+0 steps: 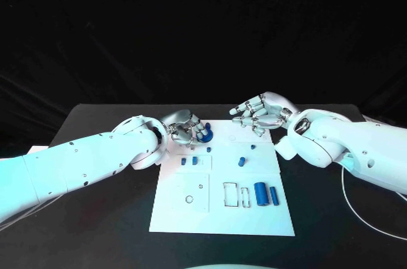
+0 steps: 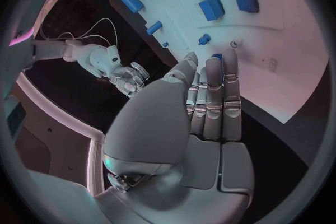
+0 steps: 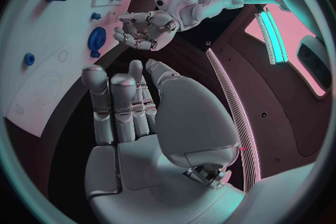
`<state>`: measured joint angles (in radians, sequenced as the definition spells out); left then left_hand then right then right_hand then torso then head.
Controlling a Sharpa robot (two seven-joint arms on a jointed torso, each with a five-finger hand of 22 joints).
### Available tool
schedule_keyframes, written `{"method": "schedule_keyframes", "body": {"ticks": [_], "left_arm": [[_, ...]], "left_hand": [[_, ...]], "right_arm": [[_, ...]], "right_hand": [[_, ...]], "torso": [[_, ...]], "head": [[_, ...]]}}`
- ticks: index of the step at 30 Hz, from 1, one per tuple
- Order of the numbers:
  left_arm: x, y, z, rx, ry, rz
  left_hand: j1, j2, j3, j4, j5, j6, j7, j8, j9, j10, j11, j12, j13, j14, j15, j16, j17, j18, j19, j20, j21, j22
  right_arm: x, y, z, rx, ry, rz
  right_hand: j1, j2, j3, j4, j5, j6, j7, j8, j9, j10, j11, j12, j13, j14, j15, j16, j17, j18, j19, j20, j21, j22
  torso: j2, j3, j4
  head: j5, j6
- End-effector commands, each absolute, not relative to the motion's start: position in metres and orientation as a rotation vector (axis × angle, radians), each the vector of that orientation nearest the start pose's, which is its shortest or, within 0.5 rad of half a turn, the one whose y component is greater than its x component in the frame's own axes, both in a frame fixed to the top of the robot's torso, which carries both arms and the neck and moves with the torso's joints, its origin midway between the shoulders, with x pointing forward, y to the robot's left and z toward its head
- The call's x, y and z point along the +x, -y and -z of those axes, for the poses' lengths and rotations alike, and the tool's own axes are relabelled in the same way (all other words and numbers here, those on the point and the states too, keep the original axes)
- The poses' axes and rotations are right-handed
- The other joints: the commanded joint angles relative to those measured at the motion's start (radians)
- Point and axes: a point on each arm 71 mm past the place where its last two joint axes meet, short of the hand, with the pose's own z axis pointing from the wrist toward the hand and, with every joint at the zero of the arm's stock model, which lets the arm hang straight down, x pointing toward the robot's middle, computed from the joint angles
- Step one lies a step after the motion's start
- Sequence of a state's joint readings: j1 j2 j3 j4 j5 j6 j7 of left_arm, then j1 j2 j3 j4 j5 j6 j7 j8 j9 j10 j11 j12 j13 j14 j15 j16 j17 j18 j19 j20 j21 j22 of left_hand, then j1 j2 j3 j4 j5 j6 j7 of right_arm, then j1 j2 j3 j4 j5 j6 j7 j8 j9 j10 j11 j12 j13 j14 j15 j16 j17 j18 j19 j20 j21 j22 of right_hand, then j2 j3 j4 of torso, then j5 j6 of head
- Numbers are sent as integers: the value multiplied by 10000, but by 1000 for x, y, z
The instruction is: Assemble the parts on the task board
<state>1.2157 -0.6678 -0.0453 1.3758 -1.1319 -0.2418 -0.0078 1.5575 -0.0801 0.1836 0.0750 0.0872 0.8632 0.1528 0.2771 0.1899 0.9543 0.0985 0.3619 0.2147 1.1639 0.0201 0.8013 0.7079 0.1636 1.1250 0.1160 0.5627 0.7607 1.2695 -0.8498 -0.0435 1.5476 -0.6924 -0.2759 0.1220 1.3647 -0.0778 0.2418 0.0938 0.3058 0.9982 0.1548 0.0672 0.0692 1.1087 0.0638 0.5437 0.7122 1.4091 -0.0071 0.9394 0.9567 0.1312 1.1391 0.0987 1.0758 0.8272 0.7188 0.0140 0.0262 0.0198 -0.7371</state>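
Observation:
The white task board point(image 1: 222, 219) lies in the middle of the black table. My left hand point(image 1: 183, 129) is at the board's far left corner, and its fingertips point(image 2: 213, 67) hover over a blue toothed gear point(image 1: 204, 132), which the fingers partly cover. From the right wrist view the gear point(image 3: 97, 40) sits just beside that hand point(image 3: 143, 28). My right hand point(image 1: 261, 113) hovers over the board's far right edge with its fingers apart, holding nothing. Two blue cylinders point(image 1: 260, 193) lie side by side near the right edge.
Small blue pieces point(image 1: 193, 160) lie left of centre, with another point(image 1: 243, 160) in the middle. Rectangular slots point(image 1: 230, 193) and a small ring mark point(image 1: 190, 198) sit on the near half. A white cable point(image 1: 366, 217) runs across the table at the right.

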Motion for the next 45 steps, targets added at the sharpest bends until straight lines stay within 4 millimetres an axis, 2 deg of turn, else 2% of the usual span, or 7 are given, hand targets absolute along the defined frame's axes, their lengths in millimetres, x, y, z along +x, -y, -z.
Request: {"method": "schedule_keyframes", "body": {"ticks": [1,5,8,10,16,19,45], "left_arm": [[506,-139,186,1706,-16423,8995],[506,-132,192,2159,-16773,8466],[506,-128,196,2354,-17176,8067],[506,-125,198,2564,-17374,7822],[506,-117,203,3194,-17750,7109],[506,-115,206,3327,-17927,6772],[508,-105,211,3470,-18288,6539]], "left_hand": [[-130,-177,146,20,-62,164,-41,-252,-232,150,-7,-187,-324,495,-44,483,162,211,326,-22,205,115],[-365,-322,131,99,-72,384,31,-374,-369,-59,55,-428,-592,814,-14,943,473,187,523,15,270,146],[-435,-347,144,109,-74,553,42,-457,-463,-114,67,-524,-757,1237,-10,1557,1004,194,745,24,348,177],[-479,-347,155,122,-74,653,29,-508,-519,-80,56,-543,-839,1627,-22,2196,1617,123,1074,18,830,540],[-626,-372,207,199,-99,1022,-58,-699,-702,313,-47,-579,-1103,2699,-110,4204,3634,-354,2464,-74,3674,2809],[-739,-458,183,268,-103,1101,-60,-823,-784,447,-64,-660,-1216,2968,-139,4759,4207,-515,2845,-105,4600,3569],[-722,-461,738,416,-33,1756,-327,-1075,-931,1420,-349,-1054,-1475,3171,-437,4855,3822,-779,3347,-365,6120,4893]], "right_arm": [[490,192,152,3924,-17073,-12030],[490,192,152,3897,-17072,-12020],[490,192,152,3784,-17063,-11964],[490,191,152,3719,-17061,-11940],[489,191,151,3611,-17060,-11911],[489,191,151,3592,-17058,-11908],[489,189,151,3546,-17074,-11951]], "right_hand": [[-3,30,58,8,41,-47,22,11,10,-64,17,57,-12,-61,-16,-64,-4,197,-87,3,-59,-10],[9,32,73,-2,52,-48,22,12,10,-71,17,60,-13,-61,-16,-57,8,197,-87,3,-62,-11],[9,32,73,-2,52,-48,22,12,10,-71,17,60,-13,-61,-16,-57,8,197,-87,3,-62,-11],[10,32,76,-3,55,-49,23,13,10,-73,18,61,-14,-62,-16,-63,5,199,-94,4,-71,-22],[10,32,76,-3,55,-49,23,13,10,-73,18,61,-14,-62,-16,-63,5,199,-94,4,-71,-22],[10,32,76,-3,55,-49,23,13,10,-73,18,61,-14,-62,-16,-63,5,199,-94,4,-71,-22],[10,32,83,-4,64,-49,25,14,11,-77,20,63,-15,-60,-15,-51,20,197,-88,4,-65,-11]], "torso": [[5,4,-2],[4,-6,-1],[-3,4,7],[-3,9,4],[3,4,4],[2,4,7],[-7,6,16]], "head": [[-14,57],[-41,73],[-35,69],[-31,72],[-39,88],[-48,73],[-70,34]]}}
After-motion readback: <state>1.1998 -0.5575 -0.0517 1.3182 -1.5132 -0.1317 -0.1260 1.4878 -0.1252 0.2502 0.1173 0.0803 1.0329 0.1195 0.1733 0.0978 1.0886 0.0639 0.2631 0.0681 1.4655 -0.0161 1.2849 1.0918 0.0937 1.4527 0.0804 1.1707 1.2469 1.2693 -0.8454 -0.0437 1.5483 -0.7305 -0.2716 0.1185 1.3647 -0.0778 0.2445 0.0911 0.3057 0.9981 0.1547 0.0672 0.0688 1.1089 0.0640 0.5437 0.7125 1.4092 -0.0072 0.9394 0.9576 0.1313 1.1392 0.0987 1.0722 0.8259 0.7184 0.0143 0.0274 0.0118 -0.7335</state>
